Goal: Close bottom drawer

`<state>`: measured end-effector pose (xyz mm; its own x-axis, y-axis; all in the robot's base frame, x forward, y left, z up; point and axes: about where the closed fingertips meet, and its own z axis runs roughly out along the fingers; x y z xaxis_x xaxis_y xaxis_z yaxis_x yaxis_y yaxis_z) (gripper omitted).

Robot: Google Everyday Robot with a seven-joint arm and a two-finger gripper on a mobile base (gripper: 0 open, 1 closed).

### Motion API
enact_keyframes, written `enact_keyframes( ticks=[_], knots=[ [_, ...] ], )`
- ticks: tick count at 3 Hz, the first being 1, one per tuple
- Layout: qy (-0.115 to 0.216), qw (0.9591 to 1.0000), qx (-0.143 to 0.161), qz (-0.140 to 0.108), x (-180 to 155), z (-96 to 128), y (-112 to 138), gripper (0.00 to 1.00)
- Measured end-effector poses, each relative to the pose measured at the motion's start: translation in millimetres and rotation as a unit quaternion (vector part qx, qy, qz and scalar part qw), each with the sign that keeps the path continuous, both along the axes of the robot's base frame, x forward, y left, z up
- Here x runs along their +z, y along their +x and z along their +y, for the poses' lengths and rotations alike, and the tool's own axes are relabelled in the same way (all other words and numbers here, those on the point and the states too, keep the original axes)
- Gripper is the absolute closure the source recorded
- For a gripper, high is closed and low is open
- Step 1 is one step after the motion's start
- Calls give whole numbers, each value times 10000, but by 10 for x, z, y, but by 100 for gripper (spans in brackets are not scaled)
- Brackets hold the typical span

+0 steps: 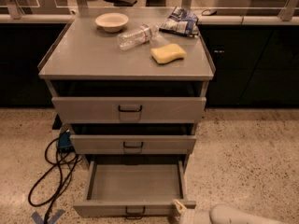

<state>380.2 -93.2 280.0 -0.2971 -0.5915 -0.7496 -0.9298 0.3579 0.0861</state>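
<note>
The bottom drawer (134,183) of the grey cabinet stands pulled far out, its shallow tray empty, with a small black wire handle (134,212) on its short front panel. The middle drawer (133,143) and the top drawer (128,109) above it are each out a little. My gripper (179,206) is at the bottom edge of the view, its pale tip at the right front corner of the bottom drawer. The white arm (238,215) trails off to the right behind it.
On the cabinet top (84,55) lie a bowl (112,21), a clear plastic bottle (136,35), a yellow sponge (168,53) and a chip bag (181,21). Black cables (56,171) and a blue plug lie on the speckled floor at the left. Dark counters stand behind.
</note>
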Motion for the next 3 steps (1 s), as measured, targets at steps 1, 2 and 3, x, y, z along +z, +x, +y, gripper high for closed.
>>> enact_keyframes(
  ticks=[1, 2, 3],
  knots=[
    [-228, 9993, -229, -169, -65, -90, 149, 0],
    [-293, 9993, -206, -126, -134, -83, 120, 0],
    [-477, 9984, -291, 38, -451, -154, 156, 0]
  ],
)
